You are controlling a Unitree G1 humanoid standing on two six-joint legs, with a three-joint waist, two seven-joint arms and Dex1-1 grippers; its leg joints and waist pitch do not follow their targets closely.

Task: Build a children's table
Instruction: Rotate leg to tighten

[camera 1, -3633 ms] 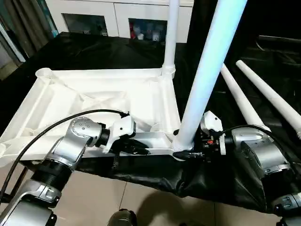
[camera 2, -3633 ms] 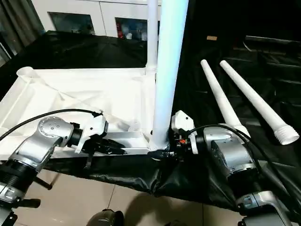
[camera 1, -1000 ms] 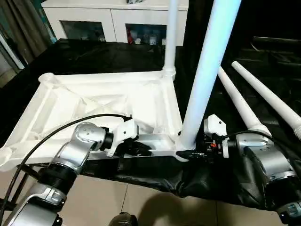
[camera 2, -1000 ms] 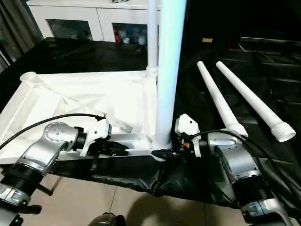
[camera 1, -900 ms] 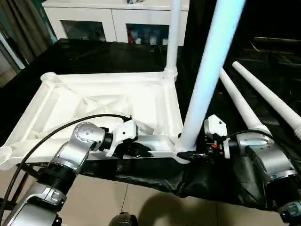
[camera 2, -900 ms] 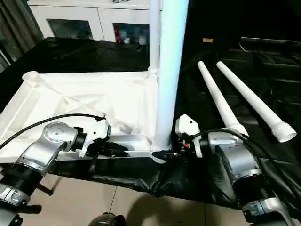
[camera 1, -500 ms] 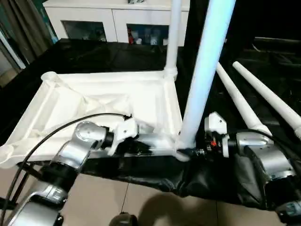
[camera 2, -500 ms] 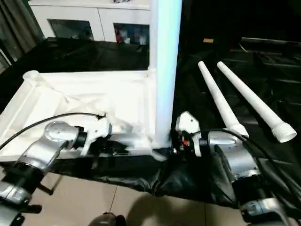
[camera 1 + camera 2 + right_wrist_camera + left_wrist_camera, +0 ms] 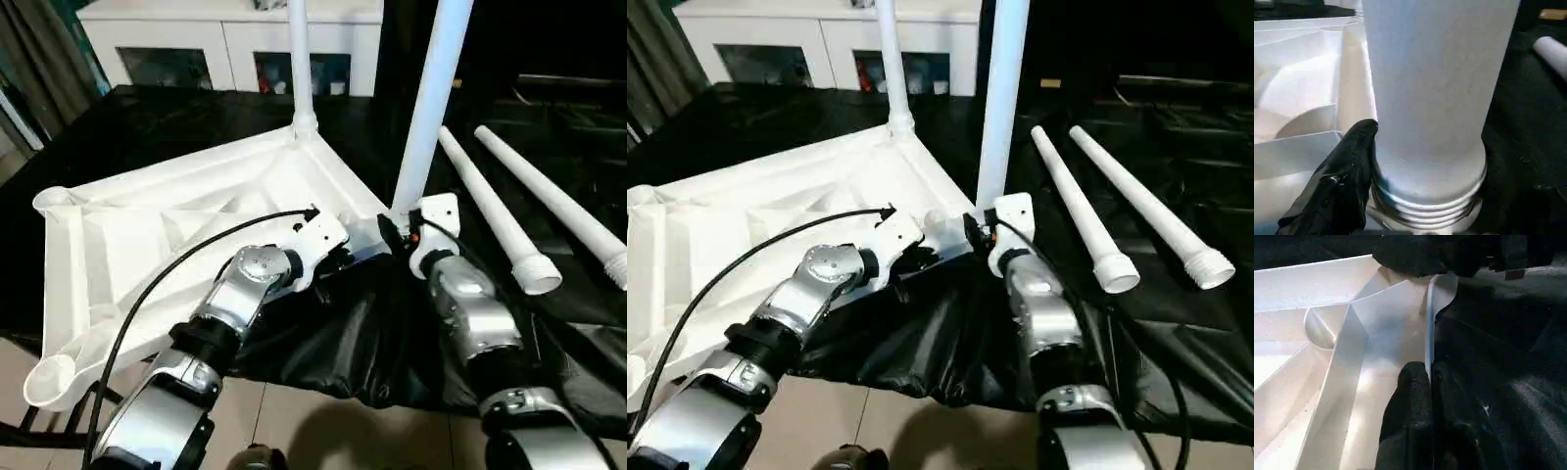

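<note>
The white tabletop point(image 9: 176, 225) lies upside down on the black cloth point(image 9: 343, 333), left and middle. It looks light, stiff and smooth. The left gripper point(image 9: 1426, 382) is pinched shut on its thin near rim, a good place to hold. The right gripper point(image 9: 1400, 196) hugs the near leg point(image 9: 426, 98) low down, by its threads, fingers partly open around it.

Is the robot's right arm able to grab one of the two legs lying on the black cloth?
Probably yes. The nearer loose leg lies just beside the right end effector with open cloth between, but it must first leave the standing leg.
</note>
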